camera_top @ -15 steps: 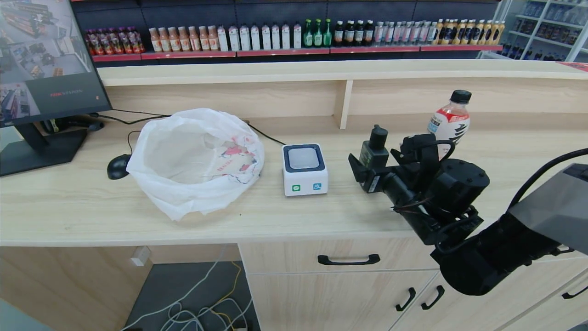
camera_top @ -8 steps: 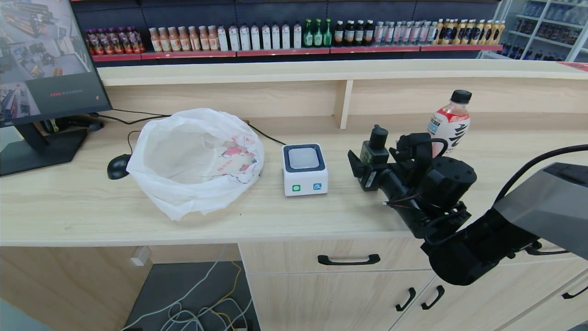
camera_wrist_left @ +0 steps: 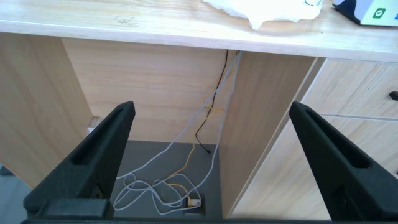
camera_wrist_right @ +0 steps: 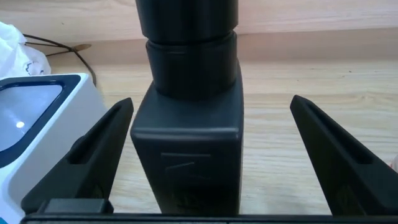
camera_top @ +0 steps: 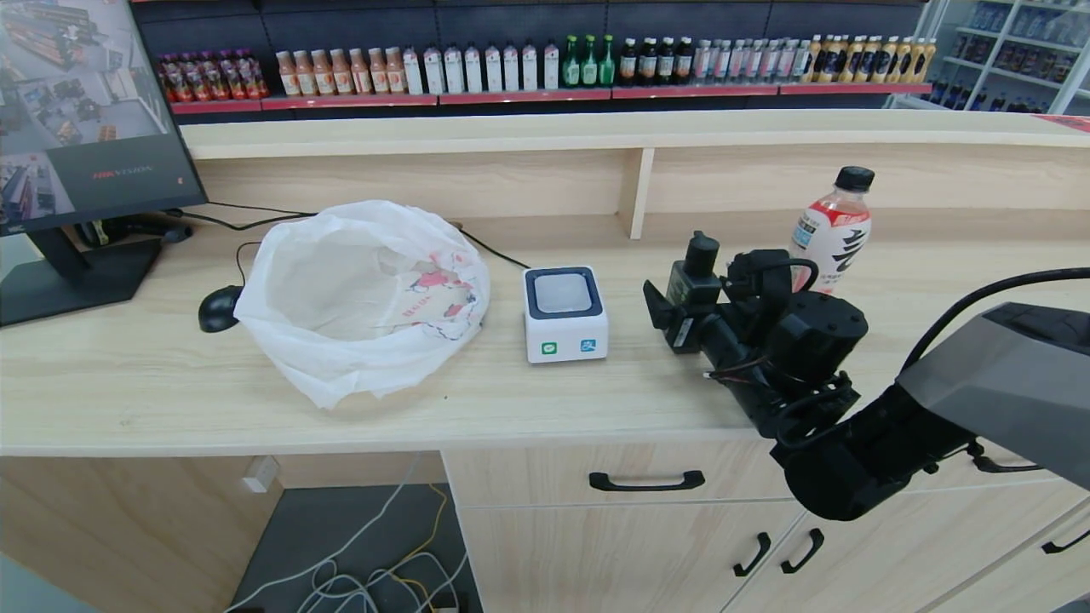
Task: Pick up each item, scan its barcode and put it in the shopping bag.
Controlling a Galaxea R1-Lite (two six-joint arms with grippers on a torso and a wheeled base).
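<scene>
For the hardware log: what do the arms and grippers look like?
Right arm: glossy black cylindrical joints, thin red wires and black cable loops at the wrist, grey angular shell further up. Right gripper and left gripper: flat matte-black fingers tapering to wedges.

We saw a long counter (camera_top: pixel 128 383) of light wood with a higher ledge (camera_top: pixel 511 132) at its back, and drawers (camera_top: pixel 528 481) with black handles (camera_top: pixel 646 483) under it. Behind it ran a dark wall with a red shelf (camera_top: pixel 528 97) holding bottles (camera_top: pixel 477 68) in a row, and a screen (camera_top: pixel 77 102) stood at the left end of the counter. Down in the open space under the counter, loose wires (camera_top: pixel 358 575) lay on a dark floor (camera_top: pixel 341 524).
</scene>
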